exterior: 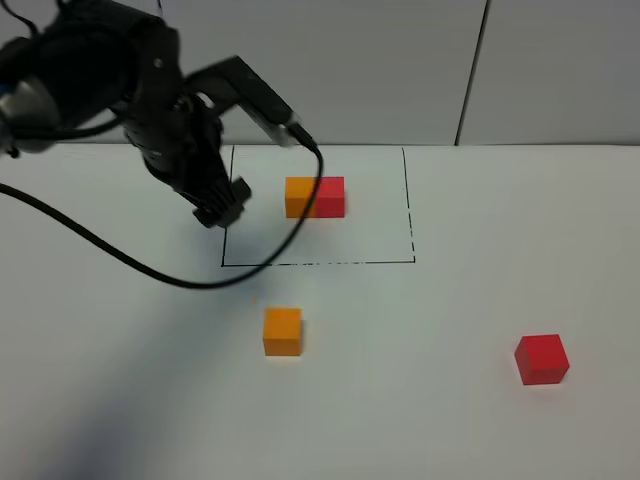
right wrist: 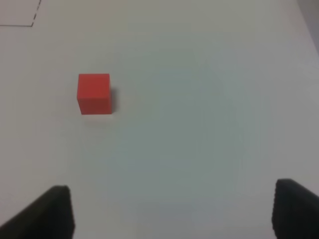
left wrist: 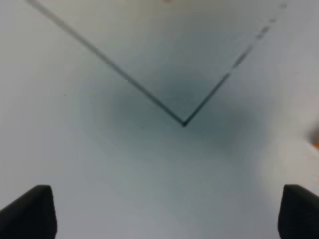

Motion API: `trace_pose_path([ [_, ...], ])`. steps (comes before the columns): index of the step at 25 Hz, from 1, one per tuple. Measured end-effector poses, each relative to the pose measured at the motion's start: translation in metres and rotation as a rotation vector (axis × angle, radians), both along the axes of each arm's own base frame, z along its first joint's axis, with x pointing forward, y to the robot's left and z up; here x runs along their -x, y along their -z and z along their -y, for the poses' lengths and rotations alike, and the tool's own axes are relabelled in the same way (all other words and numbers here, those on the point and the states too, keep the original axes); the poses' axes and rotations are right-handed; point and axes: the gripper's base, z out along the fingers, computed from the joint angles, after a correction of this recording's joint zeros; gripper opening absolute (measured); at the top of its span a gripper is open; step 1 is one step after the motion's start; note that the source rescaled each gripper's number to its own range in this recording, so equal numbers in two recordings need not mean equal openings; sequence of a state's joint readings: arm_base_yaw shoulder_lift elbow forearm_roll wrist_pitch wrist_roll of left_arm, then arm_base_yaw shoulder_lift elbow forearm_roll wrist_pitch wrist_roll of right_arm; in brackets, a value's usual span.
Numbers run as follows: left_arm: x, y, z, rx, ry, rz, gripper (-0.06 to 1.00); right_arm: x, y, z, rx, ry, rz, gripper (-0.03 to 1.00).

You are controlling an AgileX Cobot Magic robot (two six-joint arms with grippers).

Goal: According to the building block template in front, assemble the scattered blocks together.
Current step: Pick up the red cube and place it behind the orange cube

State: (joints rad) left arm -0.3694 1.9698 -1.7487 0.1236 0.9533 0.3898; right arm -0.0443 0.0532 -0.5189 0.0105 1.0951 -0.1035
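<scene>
Frame: One thin black frame [exterior: 320,263] is drawn on the white table [exterior: 430,410].
Inside the frame: The building block template [exterior: 315,197] is kept here, nearer the far line. It is made of two cubes, one orange and one red, joined side by side.
Outside the frame: The scattered blocks are found here, two of them, well apart from each other.
Orange one: The loose orange cube [exterior: 282,331] is set just in front of the frame's near line, toward its left end.
Red one: The loose red cube [exterior: 542,359] is set far off to the right, well apart from the frame.
Count: Four cubes are seen in all, two orange and two red.
Left gripper: The left gripper [exterior: 222,205] is held over the frame's left line, near the template but not touching it. Its fingers [left wrist: 30,211] are spread wide apart and nothing is held between them.
Right gripper: The right gripper [right wrist: 169,214] is seen only in its own wrist view. Its fingers [right wrist: 50,214] are kept apart and nothing is held. The loose red cube is seen ahead of them, well apart.
Cable: One black cable [exterior: 100,245] is hung from the left arm.
</scene>
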Motion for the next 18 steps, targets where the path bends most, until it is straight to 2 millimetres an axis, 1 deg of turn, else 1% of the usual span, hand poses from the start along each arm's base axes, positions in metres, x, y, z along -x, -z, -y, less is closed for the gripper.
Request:
trace_pose_path([
  [1, -0.002, -0.007, -0.014, 0.012, -0.051, 0.016, 0.98, 0.000, 0.000, 0.000, 0.000, 0.000, 0.000, 0.63],
  [3, -0.006, -0.021, -0.048, 0.036, -0.163, 0.046, 0.98, 0.000, 0.000, 0.000, 0.000, 0.000, 0.000, 0.63],
  [6, -0.006, -0.038, -0.099, 0.069, -0.344, 0.078, 0.97, 0.000, 0.000, 0.000, 0.000, 0.000, 0.000, 0.63],
  [9, 0.002, -0.052, -0.149, 0.106, -0.542, 0.083, 0.97, 0.000, 0.000, 0.000, 0.000, 0.000, 0.000, 0.63],
  [11, 0.010, -0.060, -0.179, 0.133, -0.656, 0.077, 0.97, 0.000, 0.000, 0.000, 0.000, 0.000, 0.000, 0.63],
  [13, 0.018, -0.066, -0.196, 0.173, -0.723, 0.069, 0.96, 0.000, 0.000, 0.000, 0.000, 0.000, 0.000, 0.63],
  [14, 0.023, -0.070, -0.201, 0.192, -0.741, 0.072, 0.95, 0.000, 0.000, 0.000, 0.000, 0.000, 0.000, 0.63],
  [15, 0.027, -0.075, -0.202, 0.202, -0.741, 0.081, 0.95, 0.000, 0.000, 0.000, 0.000, 0.000, 0.000, 0.63],
  [18, 0.042, -0.087, -0.197, 0.227, -0.704, 0.101, 0.93, 0.000, 0.000, 0.000, 0.000, 0.000, 0.000, 0.63],
])
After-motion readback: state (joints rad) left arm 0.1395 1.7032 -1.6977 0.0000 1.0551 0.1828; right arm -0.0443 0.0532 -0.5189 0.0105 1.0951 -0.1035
